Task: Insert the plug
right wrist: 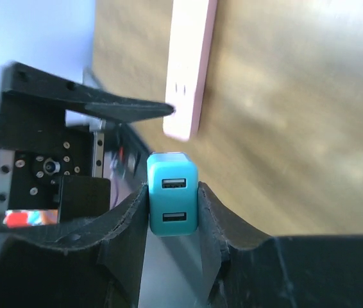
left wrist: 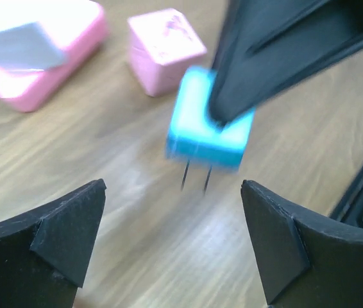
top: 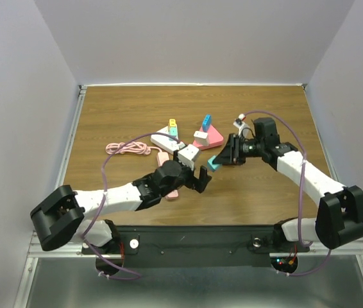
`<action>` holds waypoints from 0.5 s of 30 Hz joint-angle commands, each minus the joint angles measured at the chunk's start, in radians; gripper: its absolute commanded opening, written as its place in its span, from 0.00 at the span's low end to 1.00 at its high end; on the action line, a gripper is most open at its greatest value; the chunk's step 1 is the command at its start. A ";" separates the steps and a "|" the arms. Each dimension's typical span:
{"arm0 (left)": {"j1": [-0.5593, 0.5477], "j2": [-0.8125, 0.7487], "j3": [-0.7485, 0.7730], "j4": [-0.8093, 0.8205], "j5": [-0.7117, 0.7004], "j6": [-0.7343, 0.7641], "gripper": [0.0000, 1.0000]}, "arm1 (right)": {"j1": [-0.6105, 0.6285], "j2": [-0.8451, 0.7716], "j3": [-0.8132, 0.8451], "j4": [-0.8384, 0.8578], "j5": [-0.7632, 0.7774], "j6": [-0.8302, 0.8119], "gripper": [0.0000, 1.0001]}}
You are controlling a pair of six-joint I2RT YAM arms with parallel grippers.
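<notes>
Teal plug (right wrist: 172, 202), clamped by its sides in the narrowed right pincer (top: 219, 160), lifted clear of the table (top: 265, 186) near its middle. Two bare prongs pointing down at the wood, USB end facing back toward the right wrist camera. Not yet inserted: no socket touching the prongs. Judged about midway through the task: gripping and lifting done; carrying to a socket, lining up the prongs and pressing in left to do. Likely target a pink strip (right wrist: 188, 64), flat on the table beyond the plug in the right wrist view, one pair of slots showing near its end. Left pincer (top: 197, 179) wide and empty, well above the table just beside the plug, the plug framed between its open jaws in the left wrist view, not touching. Possibly in the way: the left arm, lying across part of the strip as seen from above. Around the plug, a pink cube (left wrist: 165, 48) and a flat pink block (left wrist: 82, 42) with a white piece on top. Farther back, a white strip (top: 167, 136) carrying coloured adapters, and a coiled pink cable (top: 127, 148) to the left, well apart.
</notes>
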 commanded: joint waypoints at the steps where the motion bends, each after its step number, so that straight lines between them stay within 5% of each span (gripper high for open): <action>1: 0.091 -0.144 -0.049 -0.010 -0.015 -0.024 0.99 | -0.033 0.036 0.154 0.055 0.119 -0.043 0.00; 8: 0.294 -0.274 -0.080 -0.131 -0.140 -0.070 0.99 | 0.010 0.183 0.332 0.035 0.298 -0.097 0.00; 15: 0.583 -0.177 -0.007 -0.156 -0.079 -0.144 0.99 | 0.188 0.346 0.503 0.021 0.541 -0.101 0.01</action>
